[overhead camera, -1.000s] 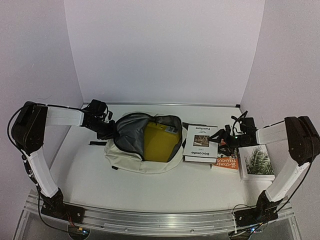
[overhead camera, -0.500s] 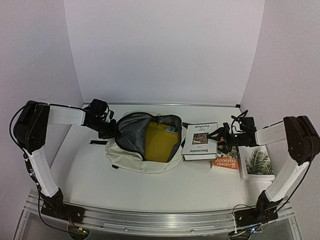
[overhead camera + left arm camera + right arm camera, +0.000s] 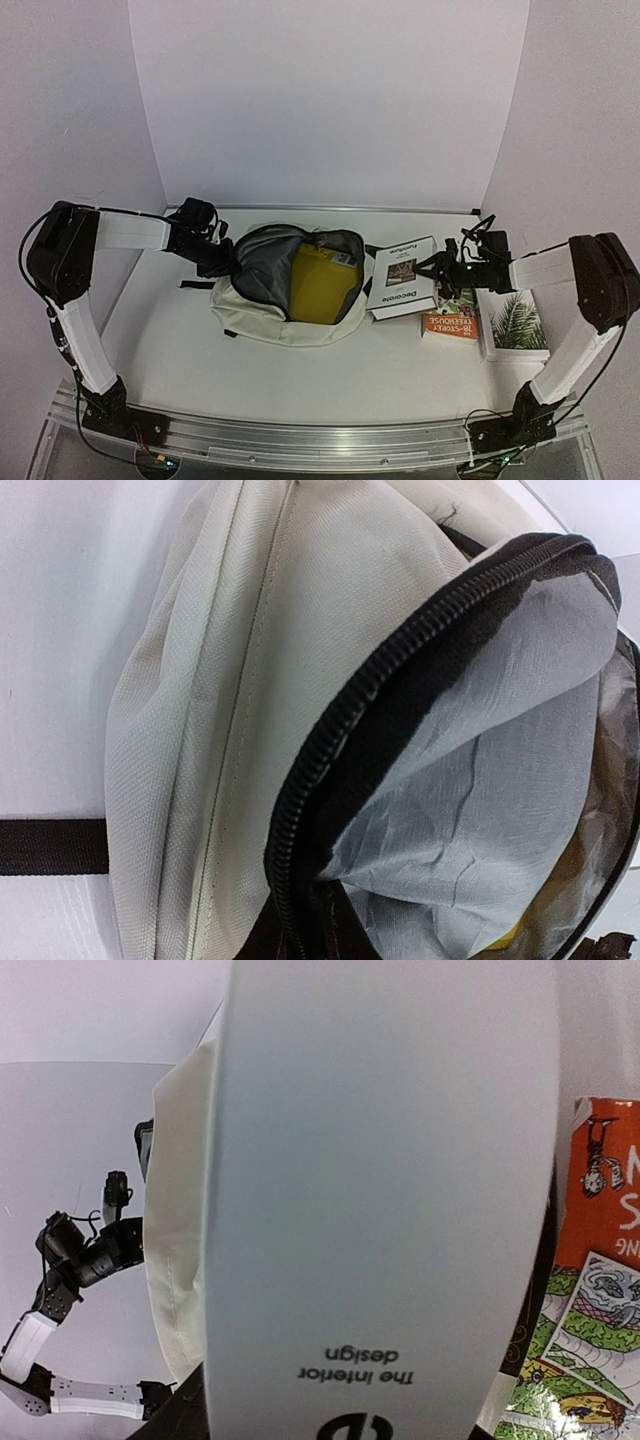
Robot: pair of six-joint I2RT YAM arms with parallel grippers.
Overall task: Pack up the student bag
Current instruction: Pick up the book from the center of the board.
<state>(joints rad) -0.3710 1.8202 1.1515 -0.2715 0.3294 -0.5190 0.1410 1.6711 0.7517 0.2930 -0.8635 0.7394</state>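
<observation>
The student bag [image 3: 262, 315] lies open in the middle of the table, cream outside with grey lining [image 3: 262, 268] and a yellow book [image 3: 318, 284] inside. My left gripper [image 3: 214, 258] is shut on the bag's left rim by the black zipper [image 3: 330, 750] and holds the mouth open; its fingertips show at the bottom edge of the left wrist view. My right gripper [image 3: 446, 272] is shut on the right edge of a white "Decorate" book [image 3: 402, 278], which is tilted up just right of the bag. The book's cover [image 3: 380, 1190] fills the right wrist view.
An orange "Treehouse" book [image 3: 450, 323] lies under and right of the white book, and also shows in the right wrist view [image 3: 598, 1260]. A white book with a palm leaf [image 3: 514, 325] lies at the far right. A black strap [image 3: 50, 846] lies left of the bag.
My right gripper has raised the white book's right edge and turned it; the book has left its flat place and leans toward the bag. The left arm and bag have not moved.
</observation>
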